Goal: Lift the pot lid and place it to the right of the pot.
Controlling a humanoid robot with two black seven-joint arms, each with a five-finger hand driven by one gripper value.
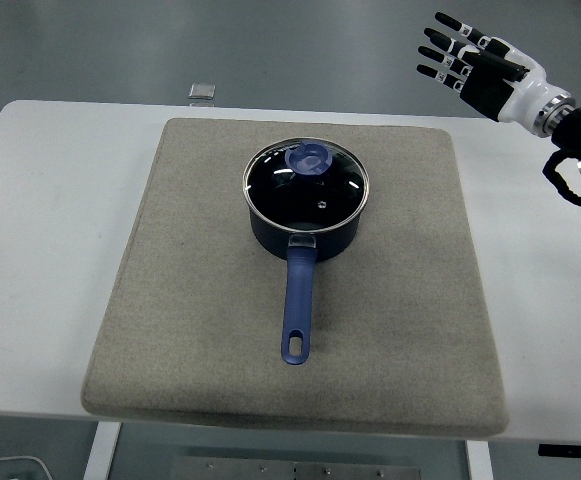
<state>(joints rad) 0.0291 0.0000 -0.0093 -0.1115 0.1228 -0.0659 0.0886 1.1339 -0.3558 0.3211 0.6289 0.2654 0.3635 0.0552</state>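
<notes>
Surface: white table [60, 200] covered by a grey mat [170, 330] at frame centre.
Pot [305, 225]: set on the mat, blue handle [298, 305] pointed to the bottom edge.
Lid [307, 182]: glass, closed on the pot, blue knob [310, 158] on top.
Right hand [465, 58]: seen upper right, fingers spread, nothing grasped, well apart from the pot.
Small object [202, 92]: at the table's far edge, unclear.
</notes>
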